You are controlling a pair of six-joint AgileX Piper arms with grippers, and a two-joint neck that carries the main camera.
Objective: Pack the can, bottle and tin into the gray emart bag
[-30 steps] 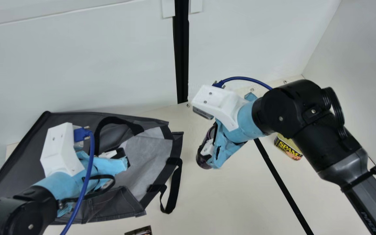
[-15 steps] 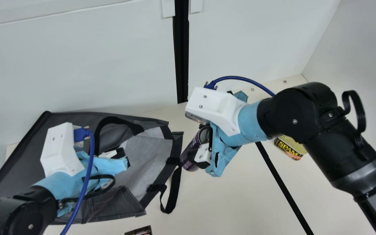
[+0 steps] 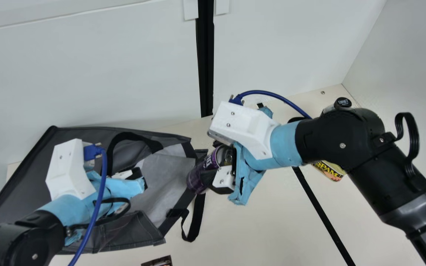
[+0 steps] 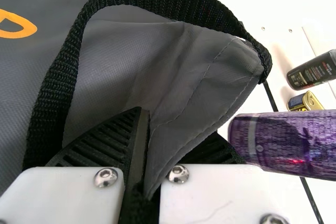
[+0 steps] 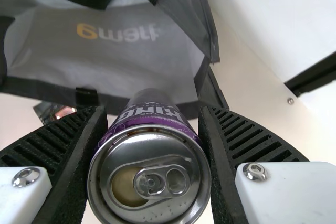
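right gripper [image 3: 205, 171] closed on the tall purple metal can with silver top [image 3: 197, 178]; can lies between its two fingers, tilted, tab end toward the wrist, far end toward the gray fabric emart bag [image 3: 76, 138], overlapping the mouth edge in main view; can't tell if inside; left gripper [image 3: 126, 186] clamped on the bag's edge; yellow-and-black tin [image 3: 329, 170] and black cylindrical bottle [image 4: 312, 70] on table, outside bag, near each other

Right of the right gripper [image 3: 209, 163], the black arm [image 3: 346, 142] partly hides the tin [image 3: 330, 171] and the bottle [image 3: 343, 102].
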